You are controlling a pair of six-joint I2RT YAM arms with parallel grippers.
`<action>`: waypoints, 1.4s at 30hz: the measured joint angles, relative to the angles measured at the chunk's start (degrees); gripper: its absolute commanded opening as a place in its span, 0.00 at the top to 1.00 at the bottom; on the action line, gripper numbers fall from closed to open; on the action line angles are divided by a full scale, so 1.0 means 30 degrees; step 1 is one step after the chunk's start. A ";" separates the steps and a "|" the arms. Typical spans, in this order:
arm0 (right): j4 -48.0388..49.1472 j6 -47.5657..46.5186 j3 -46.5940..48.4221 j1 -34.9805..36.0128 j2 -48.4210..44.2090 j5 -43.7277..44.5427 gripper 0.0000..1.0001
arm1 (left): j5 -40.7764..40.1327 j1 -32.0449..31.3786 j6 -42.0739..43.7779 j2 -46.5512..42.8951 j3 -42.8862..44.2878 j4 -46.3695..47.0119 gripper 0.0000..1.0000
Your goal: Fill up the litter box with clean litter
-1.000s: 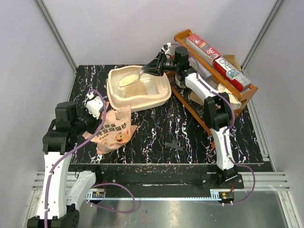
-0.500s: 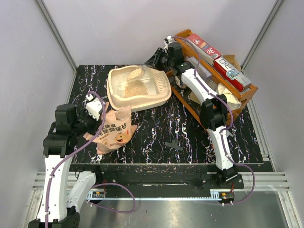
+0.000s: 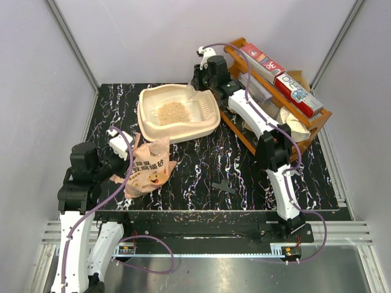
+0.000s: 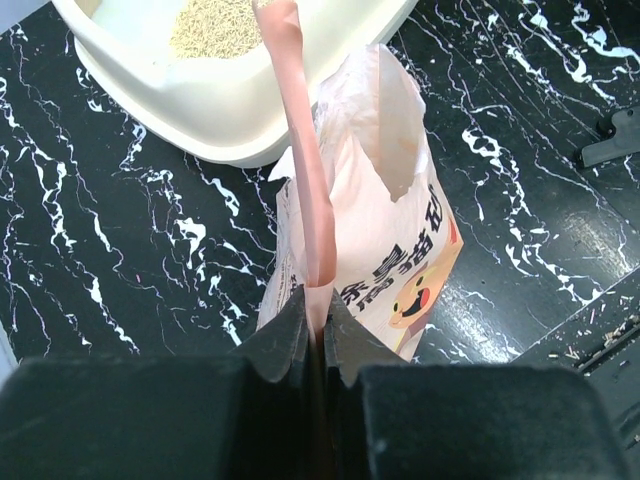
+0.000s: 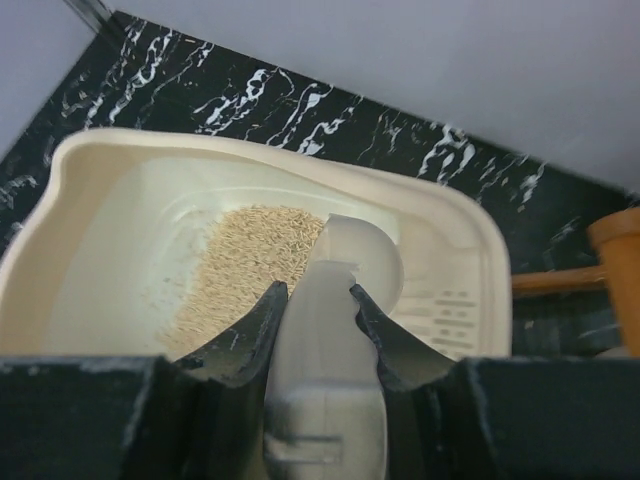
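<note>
Right arm reaches far across, its right gripper clamping a scoop above the litter box; left gripper pinches the bag by its upper edge.

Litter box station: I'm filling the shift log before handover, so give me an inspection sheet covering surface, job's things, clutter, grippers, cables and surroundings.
Surface: black table with white veining.
Job's things: litter box at the back, a little left of centre; clean litter piled in its middle, floor partly bare.
Clutter: wooden rack holding boxes on the right; small black part near centre.
Grippers: left gripper shut on the edge of the bag; right gripper shut on a pale scoop over the box.
Cables: purple cables run along both arms.
Surroundings: grey walls; nothing else seen.
</note>
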 measured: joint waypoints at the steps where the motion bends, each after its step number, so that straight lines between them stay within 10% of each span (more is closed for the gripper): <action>1: 0.0000 -0.1100 -0.0211 0.0051 -0.0321 0.0000 1.00 | 0.0066 0.0000 -0.0102 -0.0080 -0.0124 0.0117 0.92; 11: 0.1814 -0.9610 -0.6557 0.1290 -0.6426 -0.0036 1.00 | 0.0597 0.0073 -0.1020 -0.0015 -0.0546 0.1049 0.92; 29: -0.1486 -0.8182 -1.9088 0.1166 -2.2003 -0.5319 0.98 | 0.1202 0.0109 -0.2856 0.1202 -0.0539 0.2295 0.91; 42: 0.0364 -1.4885 -2.4370 0.1479 -2.0975 -0.1639 0.83 | 0.1515 0.0109 -0.3024 0.1647 -0.0291 0.2310 0.91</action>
